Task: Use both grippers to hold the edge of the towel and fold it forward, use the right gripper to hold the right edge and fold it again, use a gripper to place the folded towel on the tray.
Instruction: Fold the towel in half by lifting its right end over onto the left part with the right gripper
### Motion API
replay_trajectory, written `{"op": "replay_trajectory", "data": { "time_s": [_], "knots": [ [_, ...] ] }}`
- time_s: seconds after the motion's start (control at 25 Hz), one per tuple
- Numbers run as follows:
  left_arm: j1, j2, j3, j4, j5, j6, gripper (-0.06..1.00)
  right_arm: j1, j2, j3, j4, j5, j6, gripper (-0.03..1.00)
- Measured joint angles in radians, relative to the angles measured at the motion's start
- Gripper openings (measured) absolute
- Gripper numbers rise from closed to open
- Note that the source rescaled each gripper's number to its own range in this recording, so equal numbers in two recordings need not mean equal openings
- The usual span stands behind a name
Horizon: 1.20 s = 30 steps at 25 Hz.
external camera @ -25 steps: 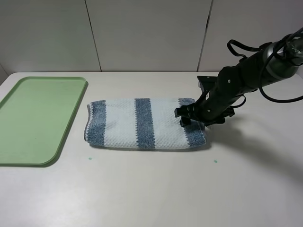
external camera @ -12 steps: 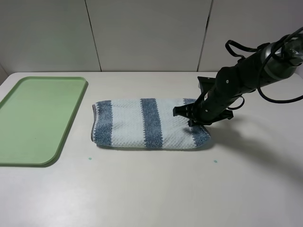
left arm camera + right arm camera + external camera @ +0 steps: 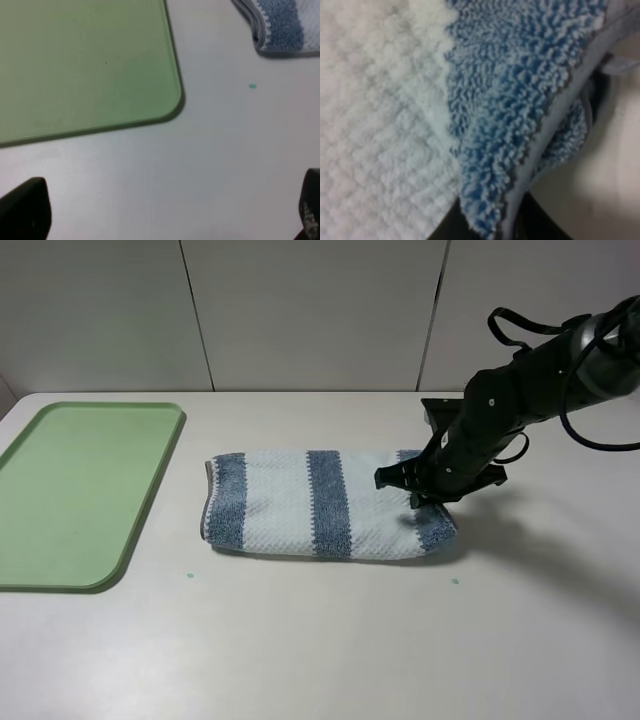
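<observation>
The towel [image 3: 320,505] lies folded near the middle of the tabletop [image 3: 330,650], its long side roughly parallel to the front edge. It shows 3 blue-grey stripes with 2 pale bands between them. At its left end the folded layers are stacked, with the hem [image 3: 257,30] curling round them.

The tray [image 3: 80,495] lies flat along the tabletop's left edge, reaching toward the back left corner. It is apart from the towel, with a strip of bare table between its right rim and the towel's left end.

The right gripper [image 3: 415,488] reaches in from the back right and sits on the towel's right end, at the last blue stripe. In the right wrist view the blue stripe [image 3: 520,90] and its grey hem [image 3: 555,120] run down between the 2 dark fingers [image 3: 447,227], so the jaws are clamped on the towel's right edge. That end looks slightly bunched and raised where it is gripped.

The left gripper [image 3: 167,215] does not show in the high view. In its wrist view the 2 fingertips [image 3: 25,212] stand wide apart over bare table, near the tray's front right corner [image 3: 172,102], holding nothing.

2 small teal specks [image 3: 190,575] lie on the table in front of the towel, 1 near each end.
</observation>
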Motion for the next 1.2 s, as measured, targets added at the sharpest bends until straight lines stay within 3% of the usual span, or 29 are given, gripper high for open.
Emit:
{"op": "replay_trajectory", "data": {
  "time_s": [0.6,1.2],
  "knots": [
    [0.0,0.0,0.0,0.0,0.0,0.0,1.0,-0.09,-0.212,0.001,-0.118,0.212,-0.006,0.08],
    [0.0,0.0,0.0,0.0,0.0,0.0,1.0,-0.133,-0.285,-0.008,-0.189,0.311,-0.022,0.08]
  ]
}}
